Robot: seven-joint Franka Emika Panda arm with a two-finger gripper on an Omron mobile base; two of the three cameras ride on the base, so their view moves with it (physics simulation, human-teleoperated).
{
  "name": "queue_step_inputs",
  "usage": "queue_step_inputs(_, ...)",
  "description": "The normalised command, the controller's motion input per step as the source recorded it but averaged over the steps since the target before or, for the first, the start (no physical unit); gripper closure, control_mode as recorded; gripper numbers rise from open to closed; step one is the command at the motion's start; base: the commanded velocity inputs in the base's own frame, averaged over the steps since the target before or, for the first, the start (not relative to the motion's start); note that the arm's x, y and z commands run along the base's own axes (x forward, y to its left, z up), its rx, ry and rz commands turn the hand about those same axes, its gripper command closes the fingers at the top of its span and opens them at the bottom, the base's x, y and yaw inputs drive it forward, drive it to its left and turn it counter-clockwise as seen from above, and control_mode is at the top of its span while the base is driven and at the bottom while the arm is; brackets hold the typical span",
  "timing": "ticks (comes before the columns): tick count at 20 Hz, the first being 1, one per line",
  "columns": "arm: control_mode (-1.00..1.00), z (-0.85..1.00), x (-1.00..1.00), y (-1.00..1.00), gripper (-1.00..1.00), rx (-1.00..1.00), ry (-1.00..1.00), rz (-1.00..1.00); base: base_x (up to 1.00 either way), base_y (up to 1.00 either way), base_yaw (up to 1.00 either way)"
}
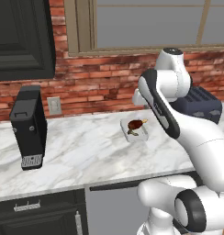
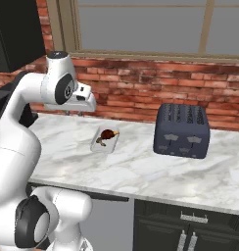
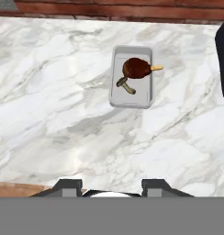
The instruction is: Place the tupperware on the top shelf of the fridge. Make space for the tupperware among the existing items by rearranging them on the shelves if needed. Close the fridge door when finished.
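The tupperware (image 3: pixel 131 78) sits mid-counter (image 3: pixel 54 105), nearer the brick-wall edge; the gripper (image 3: pixel 112 186) hangs above, fingers spread and empty; the container lies ahead of them.

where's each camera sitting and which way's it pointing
Left base view: behind-left of the arm, facing the counter and brick wall; arm fills its right.
Right base view: behind-right, facing the toaster; arm at left.
Hand view: on the hand, looking down; fingertips at bottom.
All three share the tupperware.
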Motion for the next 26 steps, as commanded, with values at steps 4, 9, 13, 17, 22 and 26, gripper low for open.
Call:
queue_step_inputs(4,-1.00,-0.21,-0.01,0.00,-1.00,0.00,0.00,-0.04,0.00,0.00,0.00)
queue_step_inputs(9,-1.00,-0.49,-0.04,-0.08,-1.00,0.00,-0.08,-0.25,0.00,0.00,0.00)
queue_step_inputs(13,-1.00,-0.40,0.00,0.00,-1.00,0.00,-0.05,-0.39,0.00,0.00,0.00)
queue_step_inputs(17,-1.00,-0.35,0.03,0.00,-1.00,0.01,0.00,-0.44,0.00,0.00,0.00)
queue_step_inputs(22,-1.00,-0.19,0.35,-0.01,-1.00,0.09,0.06,-0.31,0.00,0.00,0.00)
queue_step_inputs(26,-1.00,-0.05,0.52,-0.03,-1.00,0.08,0.18,-0.21,0.00,0.00,0.00)
